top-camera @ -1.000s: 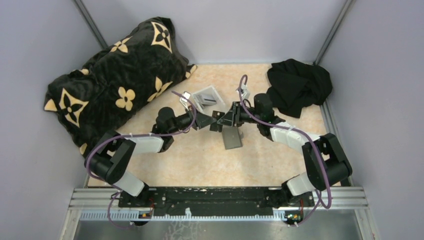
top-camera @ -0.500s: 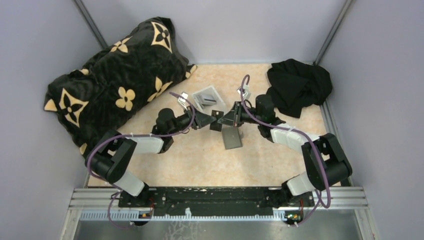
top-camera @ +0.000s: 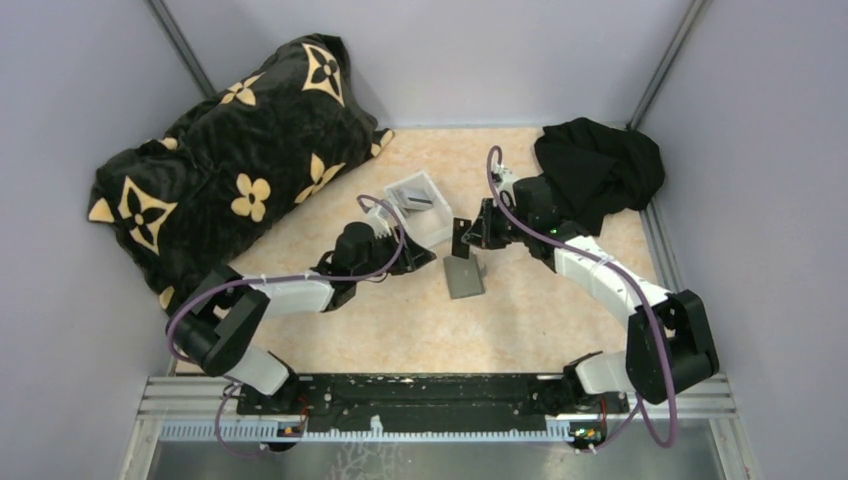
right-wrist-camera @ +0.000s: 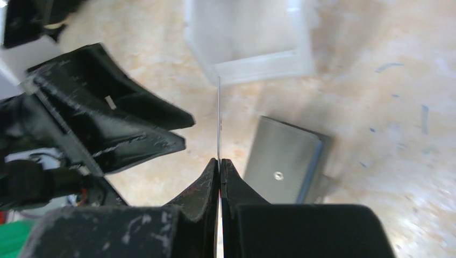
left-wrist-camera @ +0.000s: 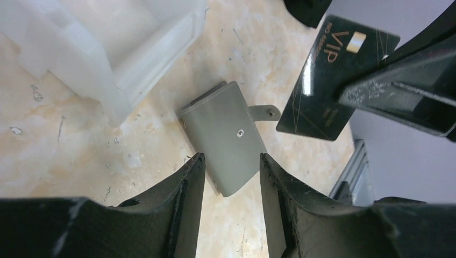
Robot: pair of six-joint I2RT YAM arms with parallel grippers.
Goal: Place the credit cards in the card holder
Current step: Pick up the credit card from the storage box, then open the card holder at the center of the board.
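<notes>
A dark credit card (left-wrist-camera: 336, 80) with gold "VIP" lettering hangs above the table, edge-on in the right wrist view (right-wrist-camera: 219, 115). My right gripper (right-wrist-camera: 220, 161) is shut on its right edge. The card holder (top-camera: 465, 276), a closed grey wallet with a snap tab, lies flat on the table just below the card (left-wrist-camera: 226, 137) (right-wrist-camera: 285, 166). My left gripper (left-wrist-camera: 230, 161) is open with nothing between its fingers. It hovers beside the far end of the wallet, left of the card (top-camera: 422, 257). More credit cards (top-camera: 410, 199) lie in the tray.
A small white tray (top-camera: 428, 215) stands just behind the left gripper, close to the wallet. A black flowered blanket (top-camera: 230, 150) fills the back left. A black cloth (top-camera: 598, 170) is heaped at the back right, beside the right arm's wrist.
The card went from my left gripper to my right. The left jaws opened and drew back off it; the right jaws shut on it and pulled it slightly right and back.
</notes>
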